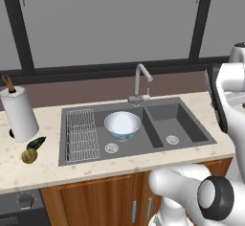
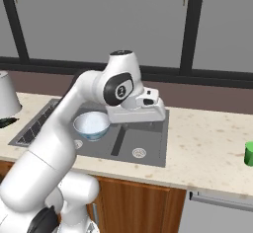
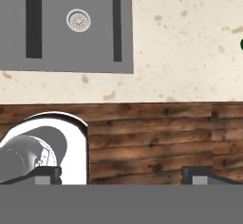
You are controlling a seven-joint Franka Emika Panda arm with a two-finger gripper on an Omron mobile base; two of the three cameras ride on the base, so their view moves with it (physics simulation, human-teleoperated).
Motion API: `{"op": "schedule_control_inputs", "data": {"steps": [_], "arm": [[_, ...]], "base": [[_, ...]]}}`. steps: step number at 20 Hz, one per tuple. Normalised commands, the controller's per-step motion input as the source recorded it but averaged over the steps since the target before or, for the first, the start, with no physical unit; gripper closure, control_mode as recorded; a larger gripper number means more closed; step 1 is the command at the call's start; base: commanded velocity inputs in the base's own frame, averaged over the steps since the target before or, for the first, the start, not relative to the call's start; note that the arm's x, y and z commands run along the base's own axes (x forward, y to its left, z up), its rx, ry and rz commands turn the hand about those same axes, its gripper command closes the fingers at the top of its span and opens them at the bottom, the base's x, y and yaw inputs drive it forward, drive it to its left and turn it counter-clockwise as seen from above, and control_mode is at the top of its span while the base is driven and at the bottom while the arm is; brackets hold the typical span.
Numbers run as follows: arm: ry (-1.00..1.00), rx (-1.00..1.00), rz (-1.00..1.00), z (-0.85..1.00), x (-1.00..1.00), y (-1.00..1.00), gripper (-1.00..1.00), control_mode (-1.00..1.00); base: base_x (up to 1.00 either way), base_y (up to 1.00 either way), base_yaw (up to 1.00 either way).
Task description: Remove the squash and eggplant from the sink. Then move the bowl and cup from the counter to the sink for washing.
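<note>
The bowl [image 1: 122, 125] was seen resting upright in the left basin of the sink [image 1: 182, 107], white inside and pale blue-grey outside, with the round drain just in front of it and the wire rack [image 1: 80, 135] lying beside it at the basin's left end. The right basin was seen with its own drain [image 3: 78, 20], and the curved steel faucet [image 1: 141, 81] rose behind the divider between the two basins. The squash [image 1: 29, 156] and the eggplant [image 1: 36, 143] were found on the surface [image 1: 43, 170] to the left of the sink, touching or nearly touching each other, the eggplant lying just behind the squash and close to the foot of a white paper towel roll [image 1: 19, 113]. The cup [image 2: 249, 154] was seen as a small green shape at the far right edge of the right base view, standing on the surface well apart from the sink. In the hand view the gripper [image 3: 122, 175] was pointed down over the front edge of the surface, past the right basin, with the wooden floor lying below. Its two fingers [image 3: 201, 174] were spread as wide as they go, and nothing was held between them or touched by them.
</note>
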Motion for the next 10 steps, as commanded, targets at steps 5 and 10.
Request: {"op": "schedule_control_inputs", "data": {"steps": [5, 10], "arm": [[-0.02, 0.05, 0.0, 0.0, 0.1, -0.19, -1.0, -1.0], [-0.04, 0.03, 0.0, 0.0, 0.09, -0.19, -1.0, -1.0]], "base": [[0.0, 0.0, 0.0], [0.0, 0.0, 0.0]]}}
